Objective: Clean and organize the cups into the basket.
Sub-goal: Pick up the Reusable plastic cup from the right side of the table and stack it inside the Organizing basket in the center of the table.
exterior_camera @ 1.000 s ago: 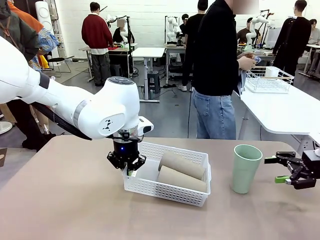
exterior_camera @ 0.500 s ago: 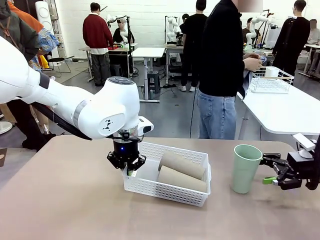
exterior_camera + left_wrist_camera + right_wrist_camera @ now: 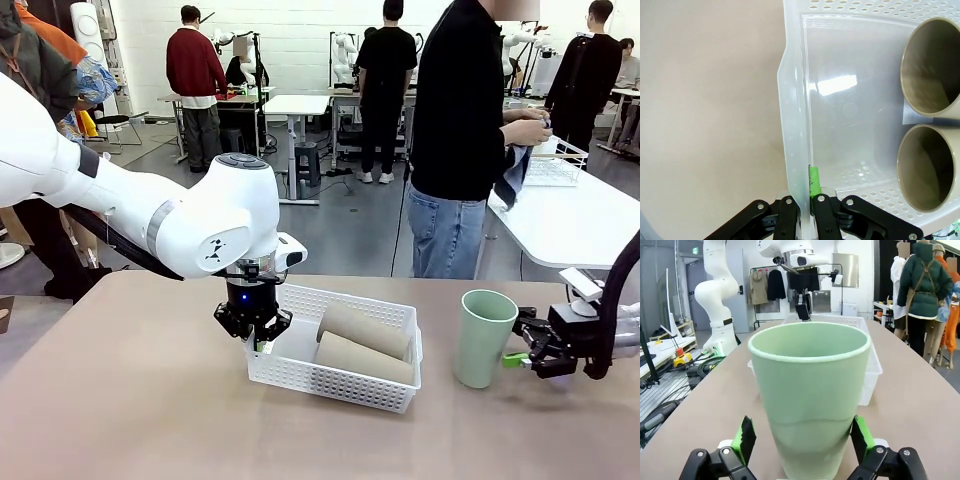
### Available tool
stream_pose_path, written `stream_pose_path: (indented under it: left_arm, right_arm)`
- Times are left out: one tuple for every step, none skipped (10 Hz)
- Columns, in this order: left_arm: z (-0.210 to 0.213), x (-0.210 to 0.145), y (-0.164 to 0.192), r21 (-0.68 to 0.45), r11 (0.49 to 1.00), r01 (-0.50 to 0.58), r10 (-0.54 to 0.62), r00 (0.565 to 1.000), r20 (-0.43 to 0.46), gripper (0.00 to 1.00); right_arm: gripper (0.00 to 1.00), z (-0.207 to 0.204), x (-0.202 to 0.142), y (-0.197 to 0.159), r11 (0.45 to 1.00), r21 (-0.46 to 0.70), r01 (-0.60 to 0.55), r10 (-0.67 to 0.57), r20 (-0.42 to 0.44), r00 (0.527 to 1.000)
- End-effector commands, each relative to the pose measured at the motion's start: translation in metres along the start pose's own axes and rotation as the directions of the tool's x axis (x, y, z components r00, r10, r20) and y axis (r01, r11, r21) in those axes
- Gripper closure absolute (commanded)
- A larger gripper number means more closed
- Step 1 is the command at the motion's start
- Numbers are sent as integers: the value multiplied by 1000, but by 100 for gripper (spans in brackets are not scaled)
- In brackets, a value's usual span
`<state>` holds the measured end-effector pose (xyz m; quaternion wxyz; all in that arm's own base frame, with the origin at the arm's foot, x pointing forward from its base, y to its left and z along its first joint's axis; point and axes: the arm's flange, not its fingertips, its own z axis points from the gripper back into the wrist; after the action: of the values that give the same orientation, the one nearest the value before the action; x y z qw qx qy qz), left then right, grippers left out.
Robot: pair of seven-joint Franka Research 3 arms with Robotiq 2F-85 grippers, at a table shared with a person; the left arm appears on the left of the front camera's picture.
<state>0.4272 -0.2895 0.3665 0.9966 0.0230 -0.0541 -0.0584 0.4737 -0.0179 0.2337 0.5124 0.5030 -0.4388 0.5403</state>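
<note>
The white mesh basket (image 3: 330,381) stands mid-table with two tan cups (image 3: 365,327) (image 3: 366,358) lying side by side in it. My left gripper (image 3: 254,338) is shut on the basket's left wall. The left wrist view has those fingertips (image 3: 813,181) pinching the rim (image 3: 790,125), with both cup mouths (image 3: 932,65) (image 3: 927,170) facing the camera. To the right of the basket, the mint green cup (image 3: 485,338) stands upright on the table. My right gripper (image 3: 520,352) is at its lower part, open. In the right wrist view the green cup (image 3: 809,390) stands between the pads (image 3: 747,439) of my right gripper (image 3: 804,440).
A person (image 3: 460,140) holding a cloth stands beyond the far edge. A white side table with a wire rack (image 3: 555,160) is at the back right. The brown tabletop (image 3: 130,400) is bare at the front left. The basket (image 3: 872,370) lies to the left of the green cup.
My right gripper has slid left until its open fingers reach around the green cup, which has shifted slightly left. The person has stepped right. My left gripper has stayed put.
</note>
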Motion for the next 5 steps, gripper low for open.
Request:
stream_pose_path:
  left_arm:
    - [2, -2, 1, -4, 1000, 7, -7, 1000, 6, 100]
    - [2, -2, 1, -4, 1000, 7, -7, 1000, 6, 100]
    - [2, -2, 1, -4, 1000, 7, -7, 1000, 6, 100]
    - [2, -2, 1, -4, 1000, 7, -7, 1000, 6, 100]
    - [2, -2, 1, -4, 1000, 7, -7, 1000, 6, 100]
  right_arm:
    - [0, -14, 0, -12, 999, 8, 34, -34, 21, 999]
    - [0, -16, -1, -15, 999, 5, 39, -39, 21, 999]
    - [0, -18, -2, -19, 999, 3, 48, -48, 31, 998]
    - [0, -22, -2, -21, 999, 4, 54, -54, 38, 998]
    - [0, -26, -3, -23, 998, 7, 60, -61, 51, 997]
